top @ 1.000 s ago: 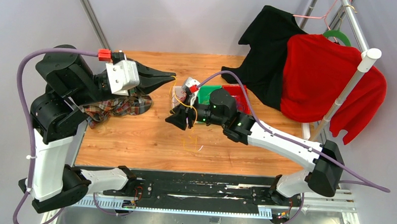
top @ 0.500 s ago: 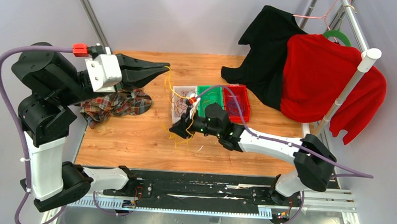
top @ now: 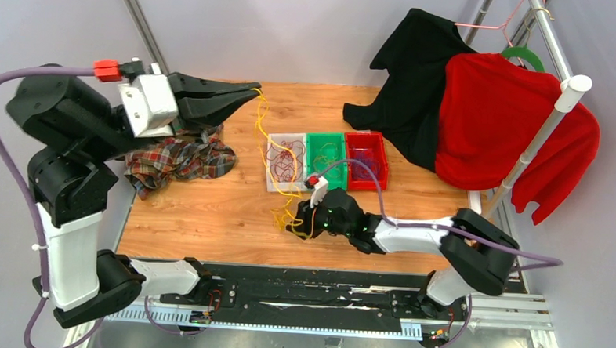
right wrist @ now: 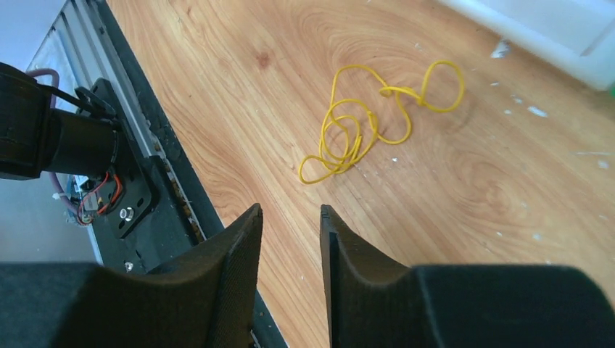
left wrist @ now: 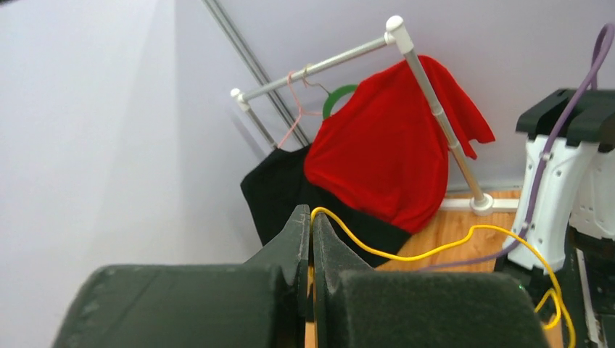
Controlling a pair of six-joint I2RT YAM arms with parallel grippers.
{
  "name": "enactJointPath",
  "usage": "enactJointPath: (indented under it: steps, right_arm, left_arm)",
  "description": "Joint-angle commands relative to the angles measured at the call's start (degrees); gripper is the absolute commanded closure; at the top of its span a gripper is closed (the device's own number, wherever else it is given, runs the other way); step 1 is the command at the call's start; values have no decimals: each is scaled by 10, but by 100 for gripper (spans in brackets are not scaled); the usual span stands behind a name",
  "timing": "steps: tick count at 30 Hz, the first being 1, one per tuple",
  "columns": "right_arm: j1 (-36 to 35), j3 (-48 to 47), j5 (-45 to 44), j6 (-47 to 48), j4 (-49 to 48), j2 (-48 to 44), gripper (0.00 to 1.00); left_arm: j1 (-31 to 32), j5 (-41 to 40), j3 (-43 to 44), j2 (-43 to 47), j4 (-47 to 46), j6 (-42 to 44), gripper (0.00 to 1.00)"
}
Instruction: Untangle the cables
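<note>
Your left tool [top: 253, 90] is hovering high over the far left part of the desk [top: 209, 217]. Its fingers [left wrist: 294, 239] are pressing tight together on a yellow cable [left wrist: 417, 255]. The cable is leaving the fingertips and drooping in a long slack curve toward the middle of the desk. In the top view its lower stretch is passing across the white bin [top: 268, 163] and reaching a yellow coil [right wrist: 359, 134]. That coil is lying flat on the wood near the front edge. You cannot tell whether the hanging strand and the coil are one piece.

Your right tool [right wrist: 290, 217] is sitting low over the desk just beside that coil and pointing toward it. Its jaws are standing a little apart, with only bare wood showing between them. It is gripping nothing and is not touching the coil.

Behind the coil, three bins are standing side by side in a row. The white bin is holding dark red cables [top: 287, 159]. The green bin [top: 326, 135] is sitting in the middle, and the thin loops in it are too small to make out. The red bin [top: 365, 134] is holding purple cables [top: 366, 159].

A plaid cloth [top: 181, 159] is lying crumpled under your left arm. A black garment [top: 415, 77] and a red garment [top: 499, 120] are hanging from the rack [top: 554, 114] at the far right.
</note>
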State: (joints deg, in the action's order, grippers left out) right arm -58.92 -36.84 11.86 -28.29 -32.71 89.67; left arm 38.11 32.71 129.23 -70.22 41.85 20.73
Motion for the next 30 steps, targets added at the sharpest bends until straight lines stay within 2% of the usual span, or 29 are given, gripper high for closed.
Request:
enactJointPath:
  steps: [1, 3, 5, 9, 13, 18, 30]
  right_arm:
    - [0, 17, -109, -11, 55, -107, 61]
    - [3, 19, -191, -7, 128, -167, 54]
    - [12, 22, -263, -7, 186, -222, 52]
    - [37, 20, -420, -16, 291, -313, 53]
    - [64, 15, -509, -30, 376, -365, 55]
    - [83, 22, -544, -14, 391, -400, 56]
    - [114, 32, -541, -6, 389, -390, 60]
  left_arm:
    - [3, -18, -57, 0, -11, 6, 100]
    - [3, -21, -88, 3, -11, 12, 100]
    - [3, -21, -111, 1, -11, 13, 100]
    - [4, -24, -158, -6, -24, 15, 100]
    - [5, -30, -216, -19, -60, 16, 100]
    - [5, -46, -270, -38, -128, 23, 100]
    - [5, -86, -265, -126, -167, 69, 100]
